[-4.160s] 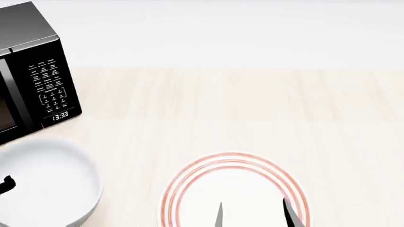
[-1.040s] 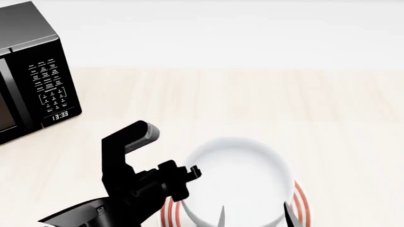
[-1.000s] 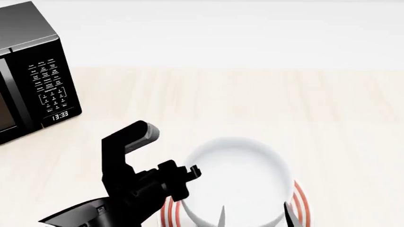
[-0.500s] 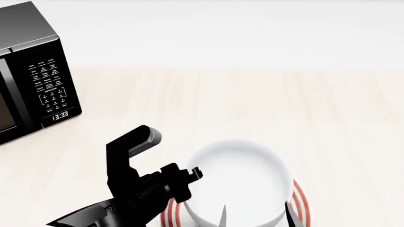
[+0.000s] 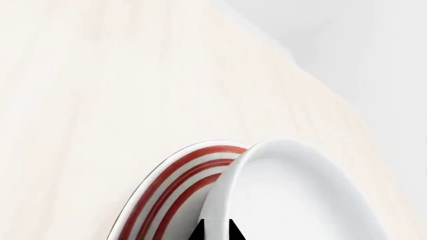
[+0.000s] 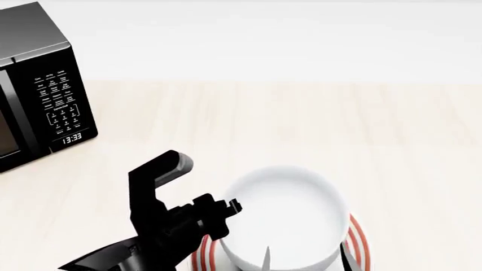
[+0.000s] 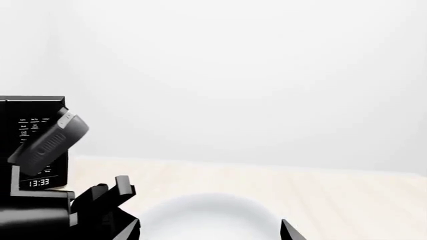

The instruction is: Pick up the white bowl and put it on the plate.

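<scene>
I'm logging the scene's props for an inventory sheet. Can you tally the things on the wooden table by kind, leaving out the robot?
Plain glossy white round bowl: 1
Round shallow white plate with red rings: 1
Black microwave with keypad and clock: 1
Total: 3

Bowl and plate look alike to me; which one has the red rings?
The plate, the flat dish underneath with red rings around its rim. The bowl above it is plain white and deep.
</scene>
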`<state>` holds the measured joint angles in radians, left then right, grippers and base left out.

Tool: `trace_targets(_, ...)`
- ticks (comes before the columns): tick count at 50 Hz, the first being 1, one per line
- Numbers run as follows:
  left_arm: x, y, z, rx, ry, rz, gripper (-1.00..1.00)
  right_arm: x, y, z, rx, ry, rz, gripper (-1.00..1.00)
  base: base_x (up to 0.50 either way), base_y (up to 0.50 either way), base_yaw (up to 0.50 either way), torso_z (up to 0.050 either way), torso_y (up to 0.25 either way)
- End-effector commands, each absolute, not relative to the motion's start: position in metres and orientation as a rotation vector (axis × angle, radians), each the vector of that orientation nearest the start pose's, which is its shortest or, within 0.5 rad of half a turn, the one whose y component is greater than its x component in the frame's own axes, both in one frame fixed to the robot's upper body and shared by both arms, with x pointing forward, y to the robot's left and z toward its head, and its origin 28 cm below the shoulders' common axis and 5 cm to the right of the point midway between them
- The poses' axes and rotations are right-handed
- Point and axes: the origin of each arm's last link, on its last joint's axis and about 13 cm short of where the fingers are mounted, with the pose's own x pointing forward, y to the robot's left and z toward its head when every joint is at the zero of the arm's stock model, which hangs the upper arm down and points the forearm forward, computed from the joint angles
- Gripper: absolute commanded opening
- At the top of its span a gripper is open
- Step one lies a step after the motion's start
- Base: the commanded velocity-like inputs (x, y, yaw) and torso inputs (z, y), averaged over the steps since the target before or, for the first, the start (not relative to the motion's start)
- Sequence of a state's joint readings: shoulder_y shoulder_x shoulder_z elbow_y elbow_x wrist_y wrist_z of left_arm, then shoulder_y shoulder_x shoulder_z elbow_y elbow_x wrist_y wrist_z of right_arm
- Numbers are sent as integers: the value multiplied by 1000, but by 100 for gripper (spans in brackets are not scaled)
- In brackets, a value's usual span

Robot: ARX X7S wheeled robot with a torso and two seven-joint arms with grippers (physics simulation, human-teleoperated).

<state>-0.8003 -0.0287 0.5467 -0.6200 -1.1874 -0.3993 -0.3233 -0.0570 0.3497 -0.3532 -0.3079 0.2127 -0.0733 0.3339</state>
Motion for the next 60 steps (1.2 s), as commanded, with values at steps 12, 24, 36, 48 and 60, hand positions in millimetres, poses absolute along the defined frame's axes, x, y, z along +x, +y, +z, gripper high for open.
trace_targets(12,335,104,81,-589,605,-302,-100,184,-91,59,-16,-217,95,100,0,0,0,0,0)
trace_targets(24,334,104,81,-575,611,-298,100,185,-92,59,-16,-215,95,100,0,0,0,0,0)
trace_targets(36,331,107,85,-554,582,-300,100,186,-92,58,-13,-214,97,100,0,0,0,0,0)
trace_targets(48,312,121,121,-399,233,-316,100,185,-94,65,-15,-239,76,100,0,0,0,0,0)
trace_targets(60,278,146,145,-288,-99,-273,100,175,-97,93,-20,-334,58,100,0,0,0,0,0)
